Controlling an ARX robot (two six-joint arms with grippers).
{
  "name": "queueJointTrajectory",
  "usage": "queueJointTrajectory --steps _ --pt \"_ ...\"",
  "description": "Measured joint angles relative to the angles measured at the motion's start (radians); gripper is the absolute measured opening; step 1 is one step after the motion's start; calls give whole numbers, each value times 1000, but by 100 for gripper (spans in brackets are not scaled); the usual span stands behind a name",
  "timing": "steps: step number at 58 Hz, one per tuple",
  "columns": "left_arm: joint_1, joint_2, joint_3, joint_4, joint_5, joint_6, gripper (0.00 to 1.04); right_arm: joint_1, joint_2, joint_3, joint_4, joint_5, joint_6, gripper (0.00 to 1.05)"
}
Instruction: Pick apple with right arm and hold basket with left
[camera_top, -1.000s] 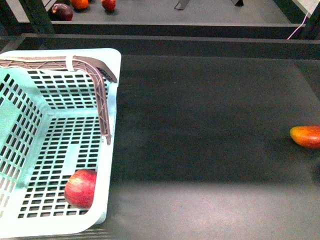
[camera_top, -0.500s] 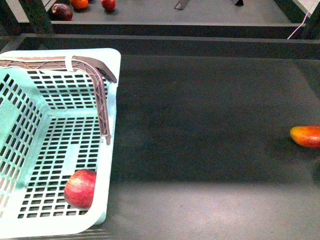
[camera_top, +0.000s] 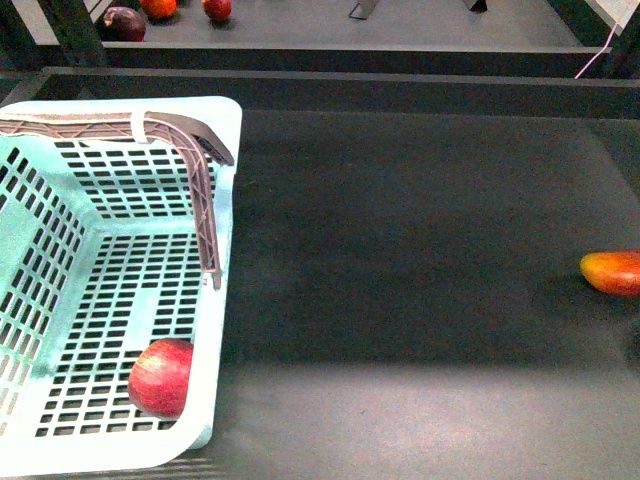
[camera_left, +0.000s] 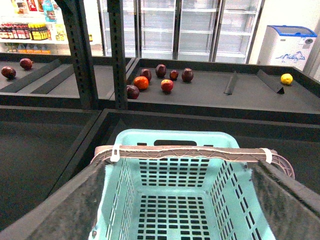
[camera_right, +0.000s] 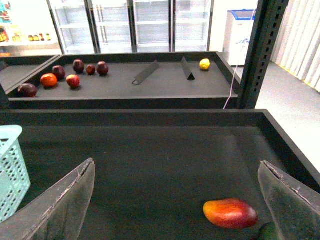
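Note:
The red apple (camera_top: 161, 377) lies inside the light aqua basket (camera_top: 226, 160), in its near right corner against the wall. The basket stands at the left of the dark table. A slim brown lattice-ribbed handle, bent in an L with a white band, lies along the basket's far rim and reaches down its right wall. In the left wrist view the basket (camera_left: 175, 137) sits between my left gripper's (camera_left: 180, 210) wide-open pads; the apple is hidden there. My right gripper (camera_right: 180, 210) is open and empty over the table; it does not show in the front view.
An oblong orange-red fruit with a yellow end (camera_top: 612, 272) lies at the table's right edge and shows between the right pads (camera_right: 230, 213). Several fruits (camera_left: 160, 80) and a yellow one (camera_right: 204, 64) lie on the shelf behind. A raised ledge (camera_top: 400, 90) bounds the table's far side.

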Motion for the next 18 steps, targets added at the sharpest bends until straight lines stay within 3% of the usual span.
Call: queueJointTrajectory --steps 3,18 --pt "0 0 0 0 0 2 99 0 0 0 0 0 0 96" --pt "0 0 0 0 0 2 98 0 0 0 0 0 0 96"
